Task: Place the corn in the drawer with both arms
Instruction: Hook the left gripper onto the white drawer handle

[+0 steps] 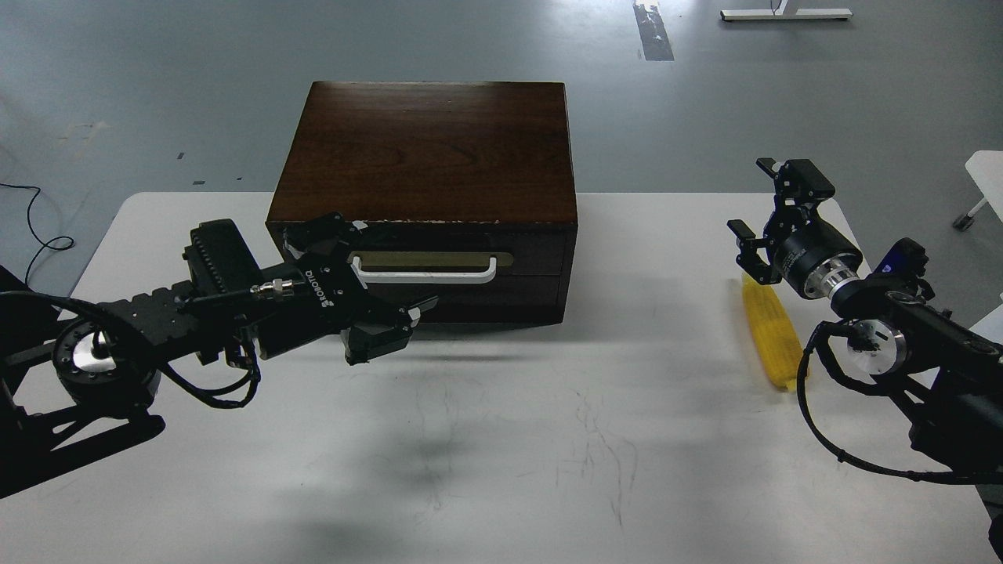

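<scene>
The dark brown wooden box [427, 153] stands at the table's back middle. Its drawer [537, 244] is closed, with a brass plate and a white bar handle [427, 276]. My left gripper [382, 270] is open at the handle's left end, one finger above the handle's corner and one below, near the box's bottom edge. Whether it touches the handle I cannot tell. The yellow corn [772, 337] lies on the table at the right, pointing away from me. My right gripper [764, 200] is open and empty, just above the corn's far end.
The white table [501, 439] carries the box and the corn; both arms reach in over it. A plain dark panel [509, 301] sits below the drawer. The table's right edge runs close behind the corn and my right arm.
</scene>
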Available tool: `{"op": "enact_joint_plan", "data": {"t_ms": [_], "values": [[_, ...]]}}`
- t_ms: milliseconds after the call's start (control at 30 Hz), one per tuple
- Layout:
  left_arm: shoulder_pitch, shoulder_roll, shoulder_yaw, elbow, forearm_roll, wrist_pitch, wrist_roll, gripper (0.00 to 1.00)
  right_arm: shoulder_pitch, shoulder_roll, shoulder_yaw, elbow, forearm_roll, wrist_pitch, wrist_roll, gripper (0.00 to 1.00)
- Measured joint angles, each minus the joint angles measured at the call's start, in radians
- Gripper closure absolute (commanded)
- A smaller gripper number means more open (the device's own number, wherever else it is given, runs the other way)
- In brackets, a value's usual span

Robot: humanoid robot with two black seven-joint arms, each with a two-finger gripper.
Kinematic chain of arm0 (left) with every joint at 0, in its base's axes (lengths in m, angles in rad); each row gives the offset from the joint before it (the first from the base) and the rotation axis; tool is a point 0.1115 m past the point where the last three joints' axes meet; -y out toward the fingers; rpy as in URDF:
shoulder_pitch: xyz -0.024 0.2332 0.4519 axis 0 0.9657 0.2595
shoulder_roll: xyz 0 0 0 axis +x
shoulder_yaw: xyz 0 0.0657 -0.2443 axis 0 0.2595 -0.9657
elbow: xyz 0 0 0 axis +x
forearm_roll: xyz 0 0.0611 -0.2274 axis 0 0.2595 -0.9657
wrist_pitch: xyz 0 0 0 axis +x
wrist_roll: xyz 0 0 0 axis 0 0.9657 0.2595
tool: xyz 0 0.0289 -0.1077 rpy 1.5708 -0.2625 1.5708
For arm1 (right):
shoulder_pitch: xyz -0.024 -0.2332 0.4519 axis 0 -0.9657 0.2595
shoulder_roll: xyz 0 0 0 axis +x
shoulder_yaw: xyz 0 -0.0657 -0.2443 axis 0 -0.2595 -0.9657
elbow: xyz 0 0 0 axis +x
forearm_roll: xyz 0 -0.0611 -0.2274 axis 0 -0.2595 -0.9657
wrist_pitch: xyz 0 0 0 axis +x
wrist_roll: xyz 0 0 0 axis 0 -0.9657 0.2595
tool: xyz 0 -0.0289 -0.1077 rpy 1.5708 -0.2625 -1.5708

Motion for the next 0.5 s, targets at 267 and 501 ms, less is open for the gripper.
{"op": "enact_joint_plan", "data": {"t_ms": [267, 501], "values": [[-0.008, -0.006, 0.000, 0.005, 0.006, -0.002, -0.005, 0.01, -0.002, 0.002, 0.000, -0.011, 0.000, -0.001, 0.000, 0.00], [-0.013, -0.035, 0.013, 0.060, 0.027, -0.008, -0.016, 0.01, -0.006, 0.003, 0.000, -0.011, 0.000, -0.001, 0.000, 0.00]]}}
